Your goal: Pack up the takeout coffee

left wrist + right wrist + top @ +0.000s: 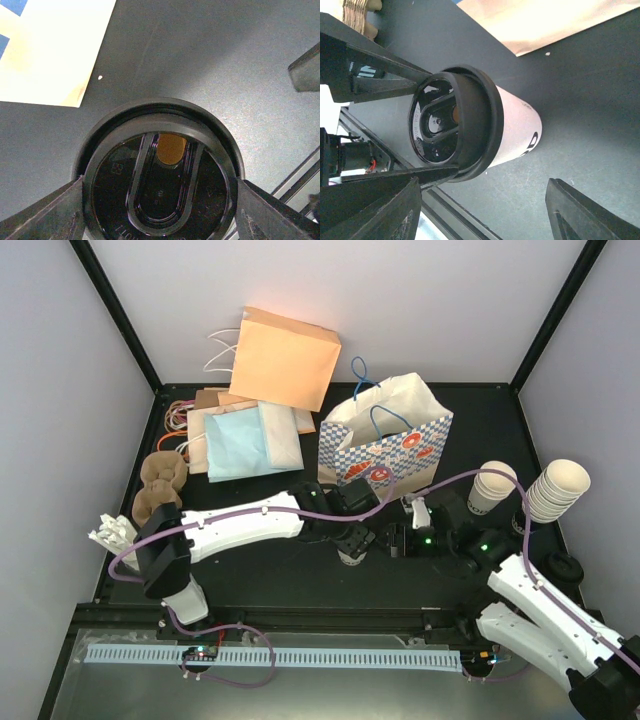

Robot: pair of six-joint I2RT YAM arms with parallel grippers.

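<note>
The takeout coffee [517, 131] is a white paper cup with a black lid [160, 175]. It stands upright in the middle of the black table, in front of the blue-checked paper bag [385, 445]. My left gripper [160, 212] comes down from above and is shut on the lid's rim, one finger on each side. In the top view this gripper [355, 540] hides most of the cup. My right gripper [482, 205] hangs just right of the cup [351, 557]. Its fingers [590, 212] are spread wide and hold nothing.
Two stacks of paper cups [492, 485] [557, 490] stand at the right, with black lids [565, 568] near them. Flat paper bags [250, 430] lie at the back left beside an orange bag [285, 360]. Brown moulded carriers [160, 485] sit at the left edge.
</note>
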